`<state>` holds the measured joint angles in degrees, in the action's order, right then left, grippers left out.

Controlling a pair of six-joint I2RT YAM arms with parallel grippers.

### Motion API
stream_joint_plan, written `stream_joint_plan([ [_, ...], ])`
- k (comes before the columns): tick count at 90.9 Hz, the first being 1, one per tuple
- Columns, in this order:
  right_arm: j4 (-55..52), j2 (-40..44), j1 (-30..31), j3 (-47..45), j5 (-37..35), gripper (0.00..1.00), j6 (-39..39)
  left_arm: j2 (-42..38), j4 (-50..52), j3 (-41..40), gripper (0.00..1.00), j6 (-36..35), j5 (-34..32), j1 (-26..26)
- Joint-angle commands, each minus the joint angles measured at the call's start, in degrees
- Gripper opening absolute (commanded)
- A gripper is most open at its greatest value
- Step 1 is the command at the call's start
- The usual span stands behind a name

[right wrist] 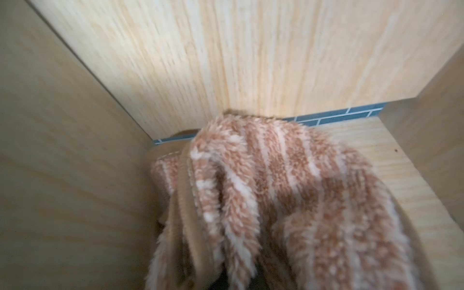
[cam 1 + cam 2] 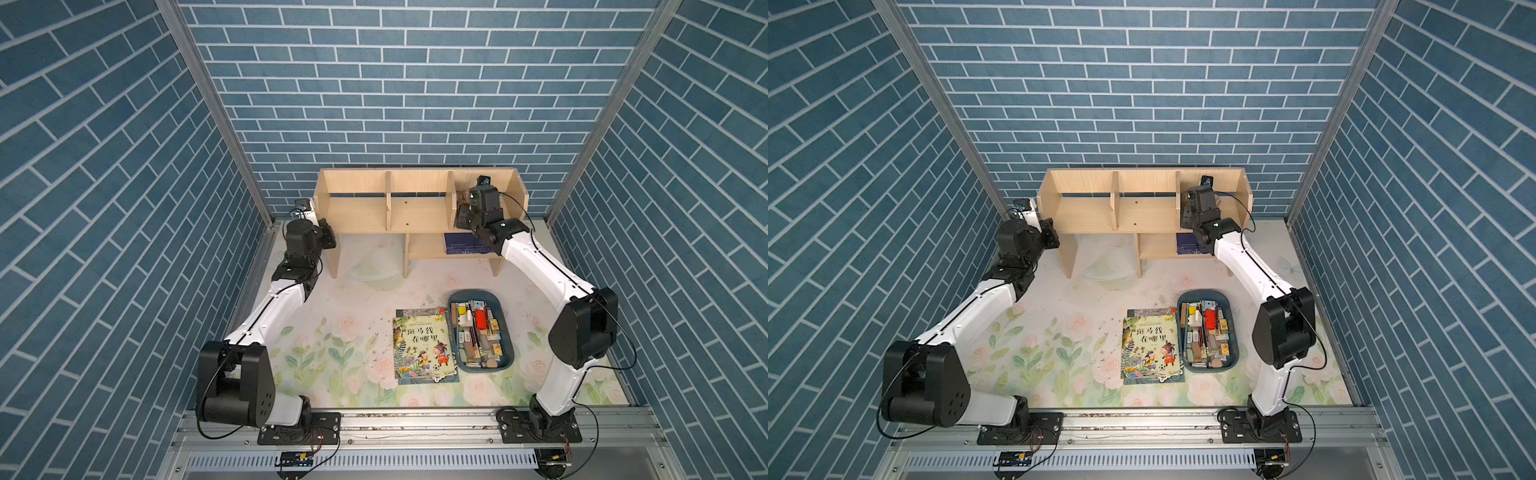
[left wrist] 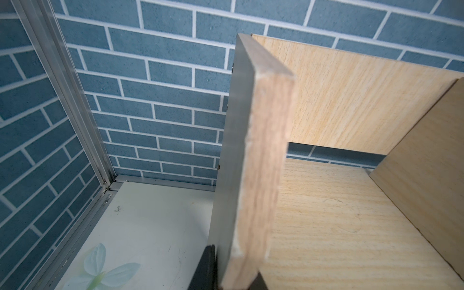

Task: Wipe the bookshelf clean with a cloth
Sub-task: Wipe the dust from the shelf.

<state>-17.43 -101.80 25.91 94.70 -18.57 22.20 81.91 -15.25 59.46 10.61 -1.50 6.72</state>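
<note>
The light-wood bookshelf (image 2: 415, 212) (image 2: 1142, 212) stands at the back of the table in both top views. My left gripper (image 2: 322, 226) (image 3: 233, 271) is shut on the front edge of its left side panel (image 3: 261, 150), one dark finger (image 3: 208, 266) on the outer face. My right gripper (image 2: 467, 203) reaches into the right-hand compartment and is shut on the striped brown-pink and cream cloth (image 1: 276, 188). The cloth is bunched against the compartment's back corner, between the divider and the back board (image 1: 251, 62). It hides the right fingers.
A picture book (image 2: 424, 345) lies on the flowered tabletop, next to a blue tray (image 2: 510, 345) full of small items. A dark blue book (image 2: 461, 243) rests on the lower shelf. Brick-patterned walls close in behind and at both sides.
</note>
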Motion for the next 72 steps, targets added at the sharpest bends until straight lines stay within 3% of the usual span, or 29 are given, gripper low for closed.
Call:
stream_joint_plan([
  [1, -2.7, 6.2, -2.0, -4.6, -4.5, 0.0, 0.5, 1.9, 0.9, 1.2, 0.07, 4.0, 7.2, 1.9],
  [24, -5.2, 3.9, -5.7, 1.3, -3.8, 0.0, 2.1, 2.7, 1.1, 1.7, 0.05, 5.2, 9.1, 2.0],
  [54, -4.8, -5.8, -0.6, 14.6, 0.7, 0.0, 0.1, 2.2, 1.3, 1.7, 0.03, 5.2, 9.7, 2.1],
  [72, -4.1, -1.6, 0.2, 5.2, -1.3, 0.0, 1.5, 1.9, 1.5, 1.7, 0.0, 5.2, 9.3, 2.1],
])
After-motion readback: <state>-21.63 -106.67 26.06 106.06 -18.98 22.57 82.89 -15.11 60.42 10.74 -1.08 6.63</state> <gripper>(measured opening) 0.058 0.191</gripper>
